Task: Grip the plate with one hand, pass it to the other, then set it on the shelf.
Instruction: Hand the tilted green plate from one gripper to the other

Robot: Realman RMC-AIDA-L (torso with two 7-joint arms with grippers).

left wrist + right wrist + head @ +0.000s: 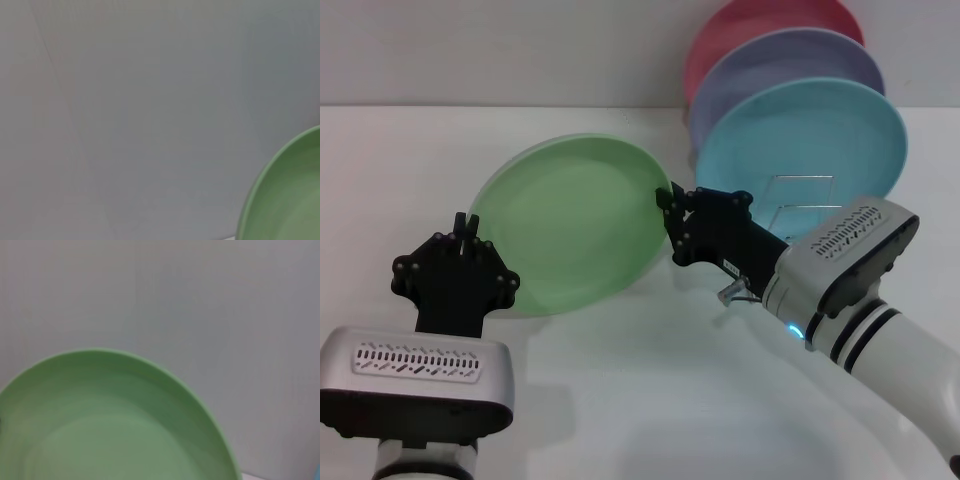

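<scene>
No text, label, brand, number or sign can be read anywhere in the head view or either wrist view.

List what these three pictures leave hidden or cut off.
- Head view: the shelf, mostly hidden by the turquoise plate and right gripper.
- Head view: whether the left gripper clamps the plate.
- Both wrist views: the plate cut off by the frame edge.

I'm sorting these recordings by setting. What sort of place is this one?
Probably a lab or test bench staged as a dish-racking station, not a real kitchen: a bare white table against a plain wall, coloured plates standing in a wire rack, and two grippers, left and right, at a green plate.
</scene>
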